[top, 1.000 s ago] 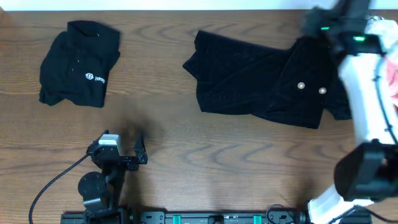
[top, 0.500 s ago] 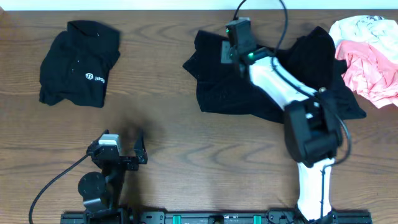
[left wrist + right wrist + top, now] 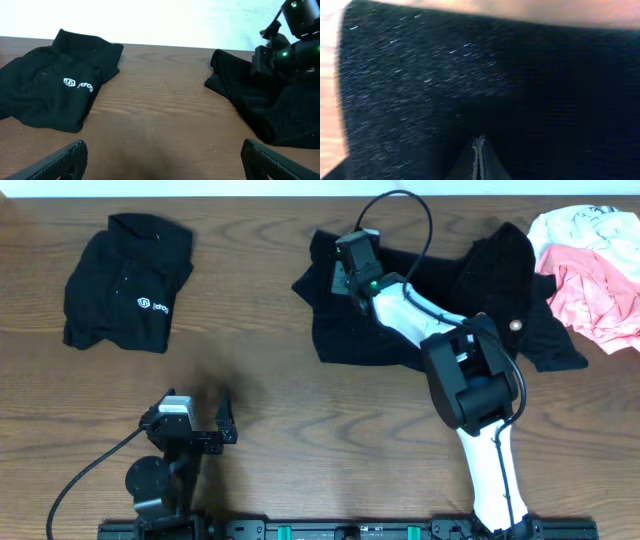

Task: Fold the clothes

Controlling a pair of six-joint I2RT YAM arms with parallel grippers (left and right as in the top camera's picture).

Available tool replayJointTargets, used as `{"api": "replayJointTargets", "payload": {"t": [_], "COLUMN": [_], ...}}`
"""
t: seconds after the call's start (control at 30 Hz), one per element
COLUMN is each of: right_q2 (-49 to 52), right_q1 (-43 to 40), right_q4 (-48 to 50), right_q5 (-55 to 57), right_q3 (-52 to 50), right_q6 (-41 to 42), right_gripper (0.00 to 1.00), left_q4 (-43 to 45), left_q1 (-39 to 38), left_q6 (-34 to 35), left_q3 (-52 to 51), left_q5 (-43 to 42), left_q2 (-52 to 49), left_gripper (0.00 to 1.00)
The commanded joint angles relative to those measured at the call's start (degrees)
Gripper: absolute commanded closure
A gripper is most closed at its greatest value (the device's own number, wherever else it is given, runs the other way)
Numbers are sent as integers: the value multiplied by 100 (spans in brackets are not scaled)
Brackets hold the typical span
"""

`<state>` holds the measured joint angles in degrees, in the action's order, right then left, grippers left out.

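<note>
Works at a wooden table (image 3: pixel 280 360), with a black garment (image 3: pixel 345 330) lying rumpled and unfolded across the far side, right of centre, probably the piece in hand. Has a folded black shirt (image 3: pixel 125 280) at the far left, well apart and seemingly finished, and a pink and white pile (image 3: pixel 590 265) in the far right corner, likely waiting its turn. Stretches the right arm out over the garment to set the right gripper (image 3: pixel 345 275) on its left portion, presumably to take an edge for a fold. Shows those fingertips pressed together against dark cloth in the wrist view; cannot tell whether any fabric is pinched between them. Parks the left gripper (image 3: pixel 162 150) above the table near the front edge, out of the way, fingers spread wide, holding and touching nothing.
</note>
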<state>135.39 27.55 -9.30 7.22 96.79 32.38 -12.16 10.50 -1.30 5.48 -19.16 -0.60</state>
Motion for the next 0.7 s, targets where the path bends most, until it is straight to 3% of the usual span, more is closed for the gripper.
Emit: {"api": "replayJointTargets", "payload": {"t": [0.0,0.23,0.4,0.67], "right_q2": [463,463,461,22], "right_q1": [678,1499,1569,1093], "right_q4": [-214,-297,-748,-2828], "right_q5": [-942,-927,-850,-79], "right_q3": [-127,133,435,1912], "right_q6": [24,-651,-678,-1231], "right_gripper": [99,99,99,99], "left_q4": [-33,-33,-33,-35], "left_q1": [35,35,35,35], "left_q6": [-13,-13,-13,-13], "left_q3": [-140,-140,-140,-140], "left_q5": [-28,-28,-31,-28], "left_q2": [37,37,37,37], "left_gripper": [2,2,2,2]}}
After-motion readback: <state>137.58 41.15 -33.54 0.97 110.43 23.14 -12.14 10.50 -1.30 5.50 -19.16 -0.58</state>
